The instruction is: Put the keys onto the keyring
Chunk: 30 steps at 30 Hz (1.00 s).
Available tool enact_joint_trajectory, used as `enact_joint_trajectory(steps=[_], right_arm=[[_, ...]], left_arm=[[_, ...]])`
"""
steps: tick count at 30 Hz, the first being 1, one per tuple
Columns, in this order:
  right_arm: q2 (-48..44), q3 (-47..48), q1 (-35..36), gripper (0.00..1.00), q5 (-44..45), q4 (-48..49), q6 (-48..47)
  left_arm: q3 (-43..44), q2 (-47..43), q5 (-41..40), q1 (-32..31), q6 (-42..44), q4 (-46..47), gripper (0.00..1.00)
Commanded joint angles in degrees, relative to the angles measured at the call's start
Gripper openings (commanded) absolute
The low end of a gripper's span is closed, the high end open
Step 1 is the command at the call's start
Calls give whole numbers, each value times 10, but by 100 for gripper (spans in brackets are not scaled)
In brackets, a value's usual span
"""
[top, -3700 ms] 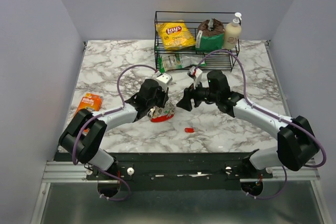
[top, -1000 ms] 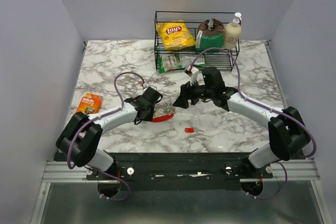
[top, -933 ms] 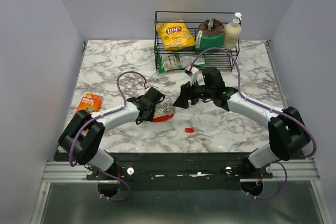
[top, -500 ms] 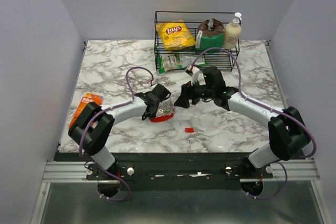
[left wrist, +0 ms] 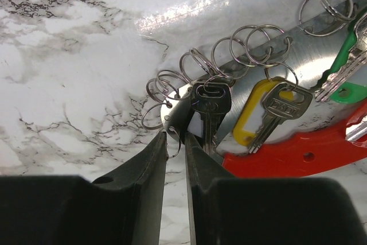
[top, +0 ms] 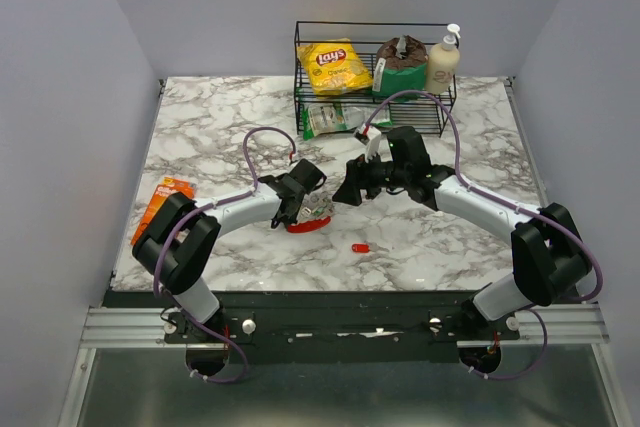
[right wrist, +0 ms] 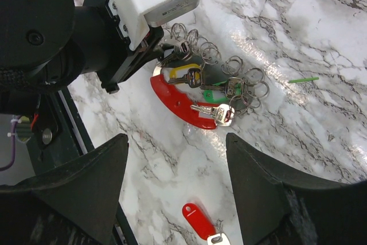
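Observation:
The bunch lies mid-table: a curved red handle, a silvery flat piece [left wrist: 287, 67] and several thin rings. Keys hang on it: one with a yellow tag [left wrist: 252, 120], one with a green tag [left wrist: 347, 93], and a dark-headed one [left wrist: 210, 102]. My left gripper [top: 300, 209] [left wrist: 175, 137] is low at the bunch's left end. Its jaws are nearly together, with one small keyring [left wrist: 179, 146] spanning the gap between the tips. A loose key on a red tag [top: 360, 247] [right wrist: 199, 220] lies nearer the front. My right gripper [top: 347, 192] [right wrist: 176, 137] hovers open above it, holding nothing.
A black wire rack [top: 372, 97] at the back holds a yellow chip bag [top: 335, 65], a dark bag [top: 400, 65] and a pump bottle [top: 441, 62]. A green packet [top: 335, 119] lies in front of it. An orange razor pack [top: 165, 197] sits far left, partly behind my left arm.
My left arm has swung in toward the bunch and its jaws have opened slightly around one ring. The right arm and the red-tagged key have stayed put.

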Motion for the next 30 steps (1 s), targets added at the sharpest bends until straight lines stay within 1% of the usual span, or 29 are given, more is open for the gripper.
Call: enact_joint_trajectory(steps=[1,4,7,12,14,15,16,18,19,21,25,26,29,30], right_arm=[[-7,-2,-3,77,-5,-8,-5],[-3,-1,-5,77,-8,-8,-5],[-3,0,-4,77,-11,-8,-6],[-3,-1,-5,77,-12,-8,-8],[-1,1,-4,77,-12,-8,-12],[-1,1,-5,77,-12,-9,-13],[1,3,-5,77,-12,-9,-12],[4,6,-4,77,-13,-10,-13],[7,9,-5,77,-14,-9,-13],[11,14,-4,77,-13,-11,-14],[23,28,-4,77,-15,-18,-13],[29,35,-4,77,-15,-21,-13],[40,44,-4,77,-20,-26,-11],[48,51,-4,77,-22,-30,-10]], left_arm=[[-2,-22,19,5,3,13,27],[-9,-32,33,11,3,17,26],[-12,-38,40,18,1,24,22],[-24,-60,60,35,-4,40,21],[-31,-79,75,45,-10,54,24],[-37,-86,88,55,-13,62,29],[-41,-105,124,80,-24,76,31],[-60,-125,164,108,-34,95,35],[-67,-146,193,137,-41,110,36],[-84,-166,216,160,-62,122,38],[-107,-202,271,210,-107,144,38],[-119,-203,303,232,-121,151,38],[-155,-209,357,260,-162,195,38],[-163,-209,386,273,-177,209,38]])
